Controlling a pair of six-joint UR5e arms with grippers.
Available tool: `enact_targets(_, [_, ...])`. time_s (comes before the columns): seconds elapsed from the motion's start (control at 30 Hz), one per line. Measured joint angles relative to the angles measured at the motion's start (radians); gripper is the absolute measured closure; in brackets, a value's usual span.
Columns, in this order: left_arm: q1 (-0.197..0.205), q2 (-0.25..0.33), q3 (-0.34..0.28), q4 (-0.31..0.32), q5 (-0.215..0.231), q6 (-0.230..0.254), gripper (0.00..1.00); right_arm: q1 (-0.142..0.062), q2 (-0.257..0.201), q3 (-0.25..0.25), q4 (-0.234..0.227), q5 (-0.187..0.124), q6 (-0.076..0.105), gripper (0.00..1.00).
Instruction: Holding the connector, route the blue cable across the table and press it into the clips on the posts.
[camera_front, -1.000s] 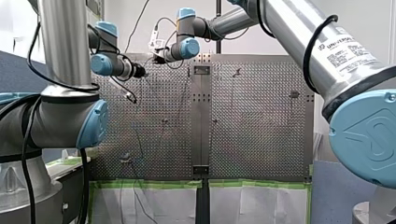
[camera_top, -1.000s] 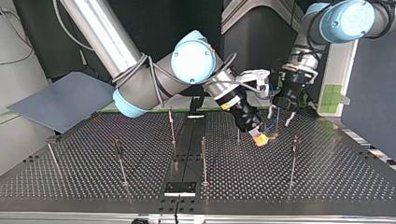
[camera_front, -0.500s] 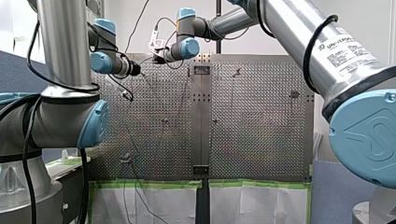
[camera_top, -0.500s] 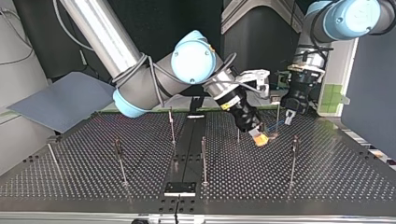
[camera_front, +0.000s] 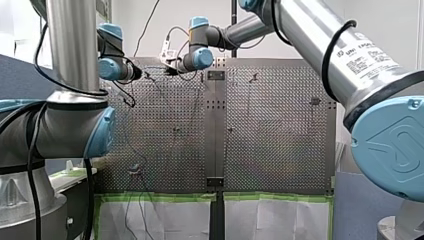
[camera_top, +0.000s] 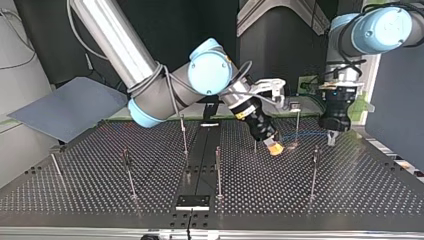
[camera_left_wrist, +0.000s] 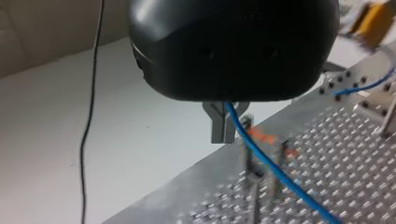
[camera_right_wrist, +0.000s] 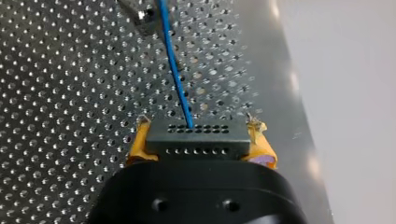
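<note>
Between my right gripper's (camera_right_wrist: 200, 141) pads (camera_right_wrist: 138, 143) the rigid connector (camera_right_wrist: 198, 133), the surest hold, is clamped, while the limp blue cable (camera_right_wrist: 176, 70) is pinched by my left gripper (camera_left_wrist: 224, 127).

My worktop (camera_top: 350, 195) is a perforated metal sheet. Thin posts (camera_top: 218, 170) stand upright on it, well apart. A plain strip (camera_top: 200, 150) runs down its middle, with a small black plate (camera_top: 193, 201) at the top view's near edge.

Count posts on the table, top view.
7. Top view, left to right: edge post, second post, third post and fourth post flanking the centre strip, fifth post beside my right gripper, sixth post and seventh post near my left gripper. More may be hidden.
</note>
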Motion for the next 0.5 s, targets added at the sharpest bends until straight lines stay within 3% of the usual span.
enact_targets(0.27, [0.022,-0.062,0.026,0.045,-0.027,0.048,1.0,-0.011,0.007,-0.002,-0.012,-0.005,0.016,1.0])
enact_targets(0.5, [0.033,-0.104,0.035,0.086,0.0,0.056,1.0,-0.016,0.017,-0.007,-0.014,-0.009,0.023,1.0])
